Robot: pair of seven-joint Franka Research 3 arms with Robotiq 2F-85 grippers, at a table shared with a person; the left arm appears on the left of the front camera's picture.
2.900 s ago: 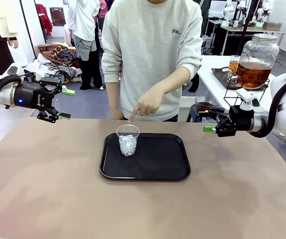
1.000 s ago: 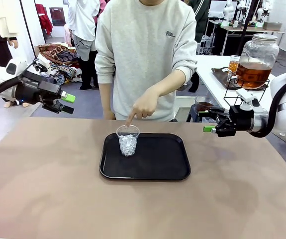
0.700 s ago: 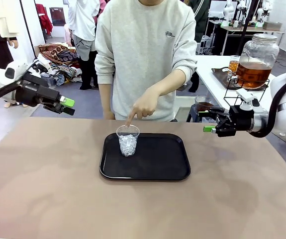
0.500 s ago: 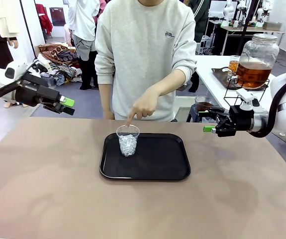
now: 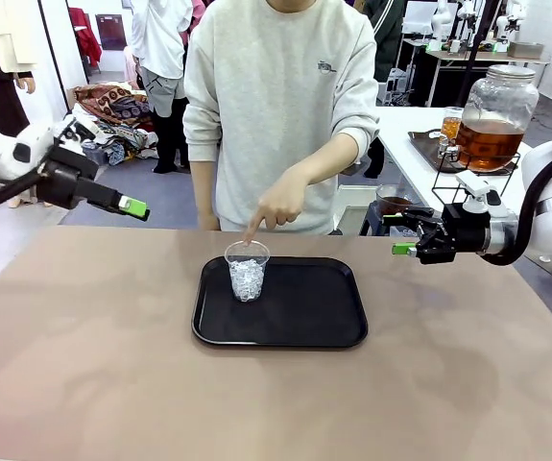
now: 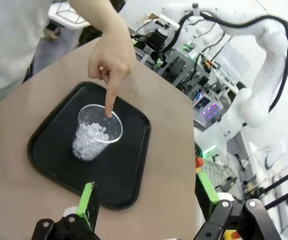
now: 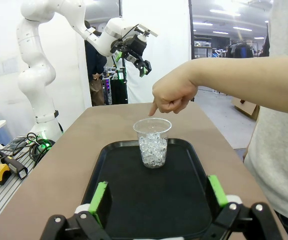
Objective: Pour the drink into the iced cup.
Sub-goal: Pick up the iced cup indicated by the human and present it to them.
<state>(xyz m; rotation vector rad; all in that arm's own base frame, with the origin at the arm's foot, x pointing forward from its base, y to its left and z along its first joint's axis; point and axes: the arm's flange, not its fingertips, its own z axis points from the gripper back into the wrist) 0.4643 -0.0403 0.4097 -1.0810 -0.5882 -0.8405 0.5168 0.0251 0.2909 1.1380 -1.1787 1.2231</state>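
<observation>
The brown table [image 5: 112, 384] lies bare at its near side. Past that, toward the middle, sits a black tray [image 5: 314, 305], its long side running left to right. The iced cup [image 5: 247, 272], clear plastic and partly filled with ice, stands upright on the tray's left rear part, its long axis vertical and its mouth facing up.

Just behind the cup, the person's hand [image 5: 277, 205] hangs with the index finger pointing down, its tip at the cup's far rim.

The left gripper [image 6: 148, 197] hovers above the table's far left corner, well apart from the cup, its green-padded fingers spread wide and holding nothing. The right gripper [image 7: 157, 194] hangs at the far right side, aimed along the table toward the tray, its jaws likewise wide apart and empty.

Farther off, beyond the right arm, a glass jar [image 5: 492, 120] of amber drink stands upright on a wire stand on a white side table.
</observation>
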